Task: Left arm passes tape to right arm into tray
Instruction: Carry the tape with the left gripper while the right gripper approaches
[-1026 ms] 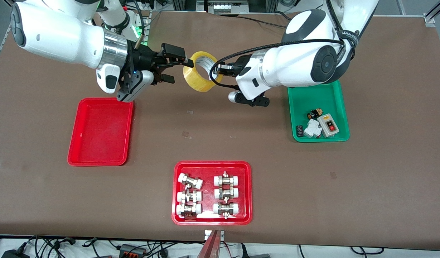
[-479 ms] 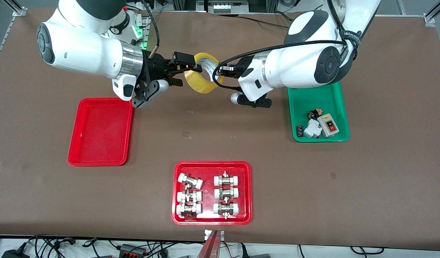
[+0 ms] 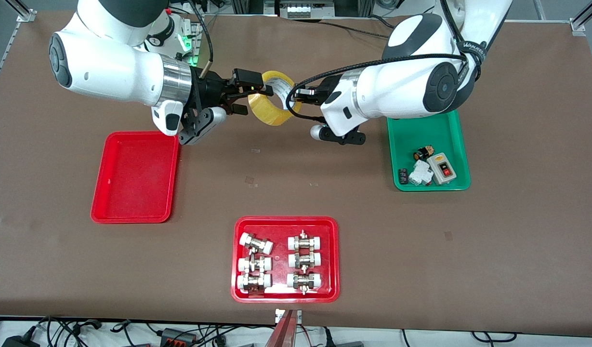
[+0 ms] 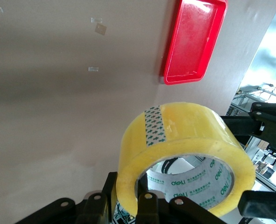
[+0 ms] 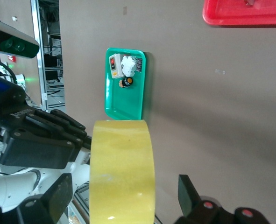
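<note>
One wide translucent yellow tape (image 3: 272, 98) roll, pale printed core, midair.

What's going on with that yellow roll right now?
Left end effector shut on the tape, held above the table. Right end effector open around it. Red tray unobstructed.

Yellow tape (image 5: 123, 170) stands between open right gripper (image 5: 123, 196) fingers (image 5: 190, 191).
</note>
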